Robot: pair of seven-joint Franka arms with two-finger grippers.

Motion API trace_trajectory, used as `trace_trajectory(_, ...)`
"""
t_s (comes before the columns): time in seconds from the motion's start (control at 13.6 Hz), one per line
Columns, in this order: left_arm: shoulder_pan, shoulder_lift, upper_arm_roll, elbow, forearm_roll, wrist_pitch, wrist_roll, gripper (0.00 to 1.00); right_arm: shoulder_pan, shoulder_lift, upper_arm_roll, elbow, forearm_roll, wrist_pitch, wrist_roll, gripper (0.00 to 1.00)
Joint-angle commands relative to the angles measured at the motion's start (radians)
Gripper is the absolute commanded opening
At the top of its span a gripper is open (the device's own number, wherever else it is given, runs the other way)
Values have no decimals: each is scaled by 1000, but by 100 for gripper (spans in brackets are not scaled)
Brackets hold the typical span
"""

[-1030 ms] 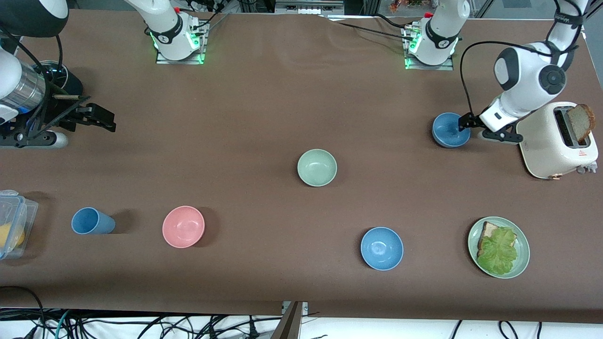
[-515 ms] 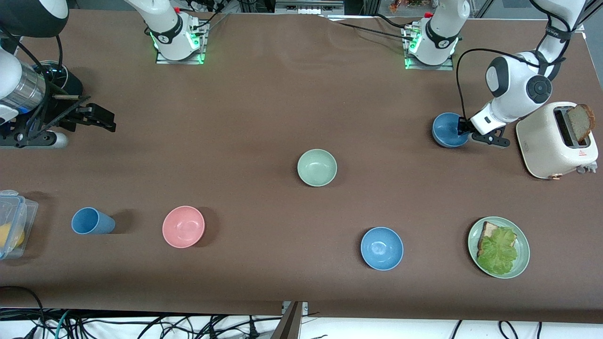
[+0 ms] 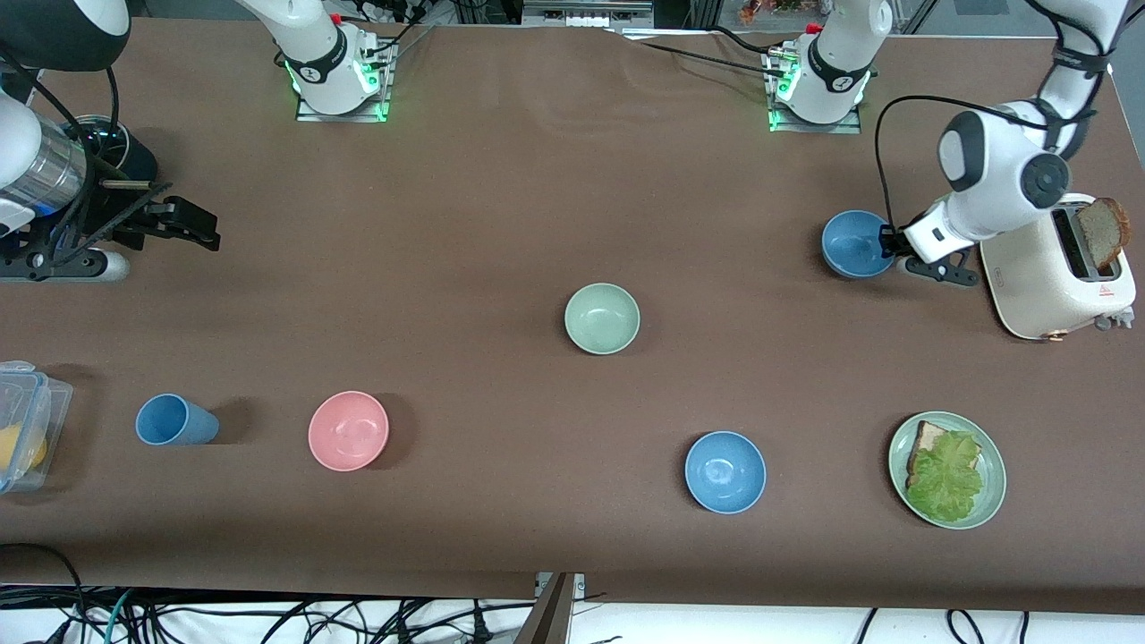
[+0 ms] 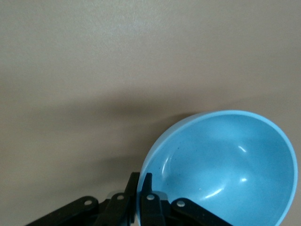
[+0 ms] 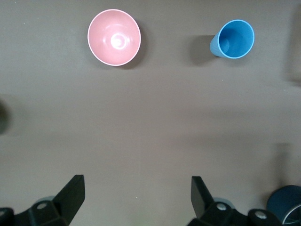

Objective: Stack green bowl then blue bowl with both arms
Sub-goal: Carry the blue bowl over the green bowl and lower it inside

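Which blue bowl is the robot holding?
The darker blue bowl beside the toaster; the left gripper pinches its rim. The brighter one sits untouched.

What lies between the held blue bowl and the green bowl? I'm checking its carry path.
Nothing: the front view shows bare table between the blue bowl and the green bowl.

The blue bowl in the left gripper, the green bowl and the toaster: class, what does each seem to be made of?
Blue bowl: probably plastic or melamine, smooth, faintly glossy; small highlights glint inside where the left gripper pinches its rim.
Green bowl: likely the same material, matte, with no sharp glints.
Toaster: cream painted metal or plastic casing; which one is unclear.
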Motion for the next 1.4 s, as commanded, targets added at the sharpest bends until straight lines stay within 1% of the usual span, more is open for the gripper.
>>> trace_trajectory(0.0,-62,39,-24,307,-121,-354,10,0,-2,3,1,16,-9,-12,1,100)
trace_trajectory(0.15,-135,96,-43,487,-136,-453,-115,0,-2,3,1,16,-9,-12,1,100)
trace_trajectory(0.29,-229,153,-47,634,-142,-524,-246,0,-2,3,1,16,-9,-13,1,100)
trace_trajectory(0.37,-284,185,-47,703,-144,-536,-294,0,-2,3,1,16,-9,-13,1,100)
trace_trajectory(0.59,-459,311,-47,871,-146,-538,-488,0,-2,3,1,16,-9,-13,1,100)
trace_trajectory(0.74,-583,404,-47,964,-147,-530,-637,0,-2,3,1,16,-9,-13,1,100)
trace_trajectory(0.88,-683,507,-44,1055,-146,-510,-722,0,-2,3,1,16,-9,-13,3,100)
trace_trajectory(0.96,-707,542,-43,1075,-144,-486,-734,0,-2,3,1,16,-9,-13,3,100)
trace_trajectory(1.1,-720,584,-43,1074,-138,-399,-754,0,-2,3,1,16,-9,-13,3,100)
trace_trajectory(1.32,-732,612,-43,1071,-136,-358,-754,0,-3,3,1,14,-9,-13,1,100)
